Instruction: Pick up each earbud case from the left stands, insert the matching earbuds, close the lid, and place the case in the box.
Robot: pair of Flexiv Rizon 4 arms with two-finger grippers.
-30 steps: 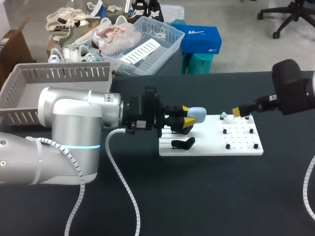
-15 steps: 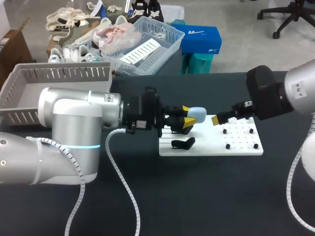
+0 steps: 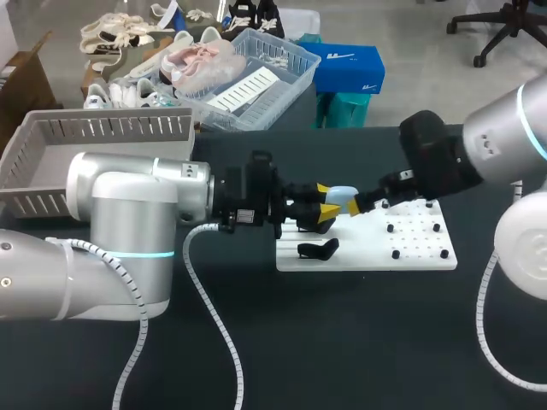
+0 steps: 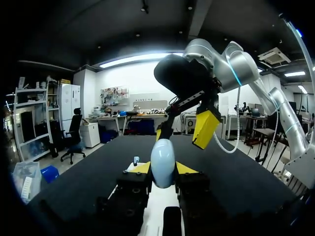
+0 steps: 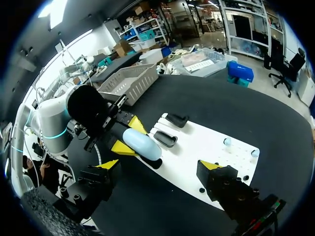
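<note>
With my left gripper point(image 3: 326, 200) clamped on the case point(image 3: 344, 199) and my right gripper point(image 5: 161, 164) spread apart beside it, I judge lid-opening comes next, needing careful alignment.

Strong light falls from above. The dark desk point(image 3: 325, 342) stays dull, while the white board point(image 3: 419, 256) looks very bright. My silver left arm point(image 3: 120, 196) has a soft shine. The pale blue earbud case point(image 4: 162, 160) glows a little in the left wrist view.

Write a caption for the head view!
Left pincer grips a pale blue earbud case; right pincer sits open beside it.
</note>
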